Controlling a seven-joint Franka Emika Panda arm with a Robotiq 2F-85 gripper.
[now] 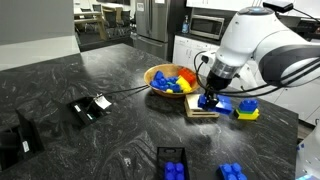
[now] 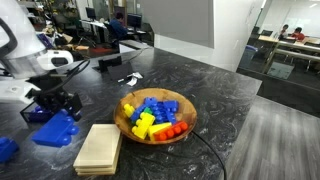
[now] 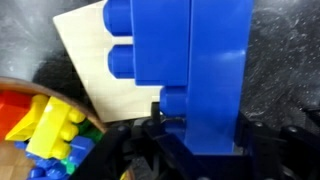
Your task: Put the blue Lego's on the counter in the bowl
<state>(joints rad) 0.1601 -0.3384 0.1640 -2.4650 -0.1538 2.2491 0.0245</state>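
My gripper (image 1: 208, 97) is shut on a blue Lego brick (image 3: 190, 70), which fills the wrist view between the jaws (image 3: 195, 135). In an exterior view the brick (image 2: 55, 128) sits low over the black counter (image 2: 210, 70), beside the flat tan wooden block (image 2: 98, 148). The wooden bowl (image 1: 152, 72) stands just beyond the block (image 1: 200, 111) and holds several blue, yellow and red bricks. More blue Legos lie on the counter: one (image 1: 245, 106) with a yellow brick next to the gripper, and two near the front edge (image 1: 172, 164) (image 1: 232, 172).
A black device with a cable (image 1: 90, 108) and another black object (image 1: 20, 140) lie on the counter away from the bowl. White cabinets and a microwave (image 1: 205, 27) stand behind. A further blue brick (image 2: 6, 150) shows at the frame edge.
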